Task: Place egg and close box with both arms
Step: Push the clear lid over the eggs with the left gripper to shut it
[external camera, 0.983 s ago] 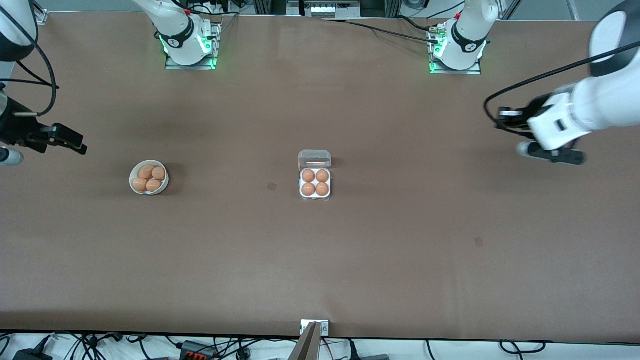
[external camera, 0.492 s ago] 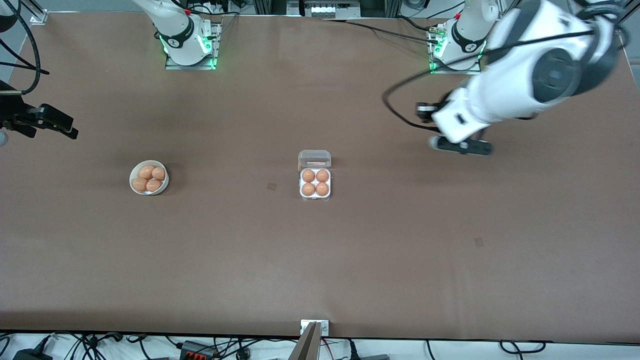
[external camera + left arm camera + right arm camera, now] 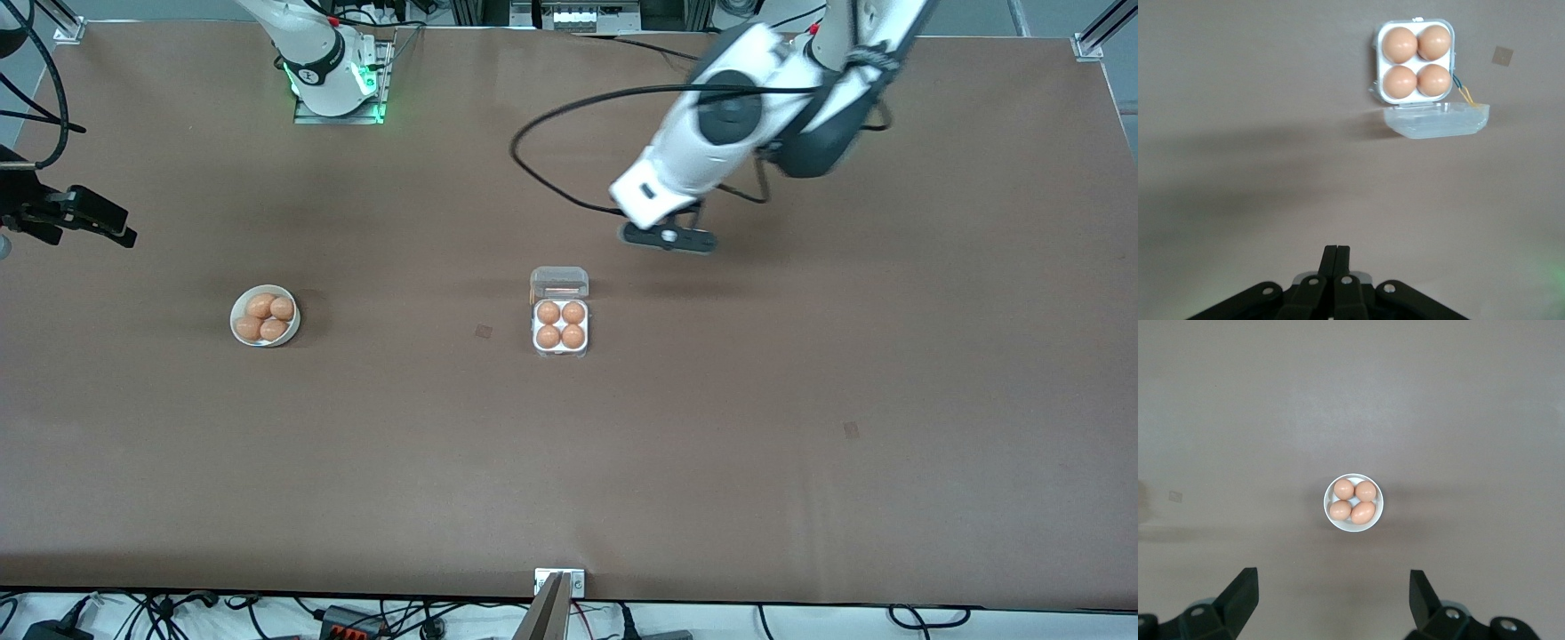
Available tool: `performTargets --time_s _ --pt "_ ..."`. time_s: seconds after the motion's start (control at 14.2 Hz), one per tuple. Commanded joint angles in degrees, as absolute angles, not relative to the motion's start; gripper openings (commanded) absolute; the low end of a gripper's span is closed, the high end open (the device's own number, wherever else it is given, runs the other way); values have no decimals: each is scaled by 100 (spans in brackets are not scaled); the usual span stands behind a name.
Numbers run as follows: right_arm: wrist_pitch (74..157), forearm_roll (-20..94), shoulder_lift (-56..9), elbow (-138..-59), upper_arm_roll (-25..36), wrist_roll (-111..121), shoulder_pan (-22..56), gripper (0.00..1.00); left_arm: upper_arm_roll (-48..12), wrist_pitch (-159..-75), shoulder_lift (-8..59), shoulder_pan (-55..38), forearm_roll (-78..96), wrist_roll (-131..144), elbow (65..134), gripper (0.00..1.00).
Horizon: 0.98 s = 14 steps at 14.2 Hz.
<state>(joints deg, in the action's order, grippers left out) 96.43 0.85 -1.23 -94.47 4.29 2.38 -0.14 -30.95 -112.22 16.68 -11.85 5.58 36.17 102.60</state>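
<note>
The box [image 3: 560, 327] is a small white tray with every cell filled by a brown egg [image 3: 548, 313]. Its clear lid [image 3: 559, 283] lies open and flat on the table on the robots' side. In the left wrist view the box [image 3: 1385, 87] and its lid [image 3: 1436, 121] show ahead of my left gripper [image 3: 1336, 250], which is shut on nothing. That left gripper [image 3: 667, 237] hangs over bare table beside the box, toward the left arm's end. My right gripper [image 3: 89, 222] waits open over the table's edge at the right arm's end, and my right gripper [image 3: 1331, 583] is empty.
A round white bowl [image 3: 236, 318] with several brown eggs stands toward the right arm's end, also seen as the bowl [image 3: 1329, 517] in the right wrist view. Small dark patches [image 3: 483, 332] mark the brown table [image 3: 711, 462]. A black cable [image 3: 551, 178] loops from the left arm.
The left arm has swung from the table's end in toward the box, its gripper staying shut. The right gripper shifted slightly, then held still.
</note>
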Motion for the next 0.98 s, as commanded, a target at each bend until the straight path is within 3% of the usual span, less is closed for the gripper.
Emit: performTargets --time_s 0.0,0.42,0.91 --pt "9615 0 -132 -9387 352 246 -97 100 -3094 -11661 2047 -1510 256 3980 10195 1" --pt "9774 -18 -114 -9387 352 264 -97 100 -3094 -12900 2987 -2170 -1124 5035 10187 1" --pt "9738 26 -105 -9378 325 255 -62 100 -2997 -14209 3550 -2171 -1977 5230 10081 1"
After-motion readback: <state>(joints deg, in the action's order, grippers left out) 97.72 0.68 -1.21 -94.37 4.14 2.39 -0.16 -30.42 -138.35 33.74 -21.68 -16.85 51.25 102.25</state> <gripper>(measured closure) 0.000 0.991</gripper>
